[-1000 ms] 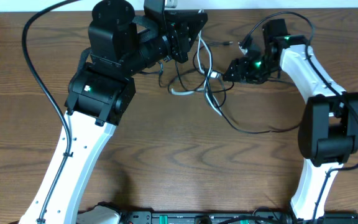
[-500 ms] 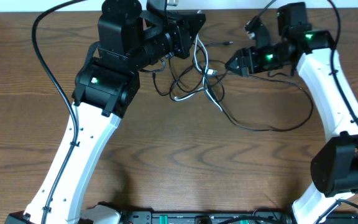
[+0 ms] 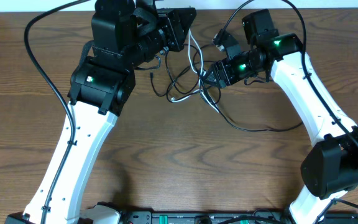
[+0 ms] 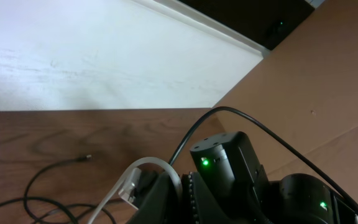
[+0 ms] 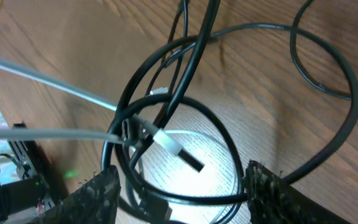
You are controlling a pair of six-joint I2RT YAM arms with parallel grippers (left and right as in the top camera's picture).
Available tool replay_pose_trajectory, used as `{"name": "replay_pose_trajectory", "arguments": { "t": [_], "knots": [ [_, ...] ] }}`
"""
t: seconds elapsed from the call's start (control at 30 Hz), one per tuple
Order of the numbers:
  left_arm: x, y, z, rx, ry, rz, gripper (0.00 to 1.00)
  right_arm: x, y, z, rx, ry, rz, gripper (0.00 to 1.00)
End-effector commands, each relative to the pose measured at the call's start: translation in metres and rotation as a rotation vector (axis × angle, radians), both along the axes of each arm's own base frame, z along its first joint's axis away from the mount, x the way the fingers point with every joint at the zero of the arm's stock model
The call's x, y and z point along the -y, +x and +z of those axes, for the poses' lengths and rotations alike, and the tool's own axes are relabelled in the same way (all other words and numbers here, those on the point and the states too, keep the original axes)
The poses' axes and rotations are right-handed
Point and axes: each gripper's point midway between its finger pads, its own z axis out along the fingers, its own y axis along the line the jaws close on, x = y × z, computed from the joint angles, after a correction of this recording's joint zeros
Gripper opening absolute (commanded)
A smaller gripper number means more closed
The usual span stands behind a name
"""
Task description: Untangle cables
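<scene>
Step in hand: separating the knot. The left fingers are closed on the thin white flexible cord near the far edge of the brown wooden counter. The right fingers stand open astride the tangled thin black cords there. Next move, as judged: close on one black loop and draw it clear.

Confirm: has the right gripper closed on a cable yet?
No, the right wrist view shows the right gripper with its fingers wide apart and the black cables looping loose between them.
</scene>
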Motion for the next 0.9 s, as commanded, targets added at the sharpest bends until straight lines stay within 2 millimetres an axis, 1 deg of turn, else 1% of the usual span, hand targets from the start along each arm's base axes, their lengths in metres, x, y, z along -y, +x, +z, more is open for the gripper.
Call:
{"name": "replay_pose_trajectory", "arguments": {
  "t": [0.0,0.07,0.13,0.2,0.27,0.43,0.5,0.57,0.8,0.87],
  "knots": [
    [-0.003,0.001,0.011,0.016,-0.019,0.015,0.07,-0.008,-0.003,-0.002,0.011,-0.009,0.034,0.60],
    [-0.003,0.001,0.011,0.016,-0.019,0.015,0.07,-0.006,-0.002,-0.004,0.016,-0.023,0.027,0.59],
    [-0.004,0.001,0.011,0.016,-0.018,0.017,0.07,0.001,0.003,-0.007,0.024,-0.059,-0.001,0.59],
    [-0.005,0.002,0.010,0.013,-0.015,0.026,0.07,0.008,0.006,-0.005,0.026,-0.069,-0.027,0.59],
    [-0.007,0.003,0.008,0.008,-0.009,0.044,0.07,0.009,0.005,0.002,0.033,-0.054,-0.029,0.61],
    [-0.009,0.005,0.007,0.006,-0.006,0.057,0.08,0.005,-0.002,0.027,0.094,-0.017,0.007,0.64],
    [-0.012,0.007,0.007,0.008,-0.002,0.075,0.08,0.002,-0.004,0.030,0.100,-0.014,0.014,0.64],
    [-0.013,0.008,0.006,0.008,0.000,0.085,0.08,-0.003,-0.007,0.029,0.098,-0.015,0.028,0.64],
    [-0.014,0.009,0.006,0.006,-0.001,0.092,0.07,-0.023,-0.015,0.002,0.055,-0.066,0.076,0.61],
    [-0.014,0.009,0.006,0.006,-0.002,0.092,0.07,-0.028,-0.017,-0.001,0.052,-0.069,0.088,0.60]
  ]
}}
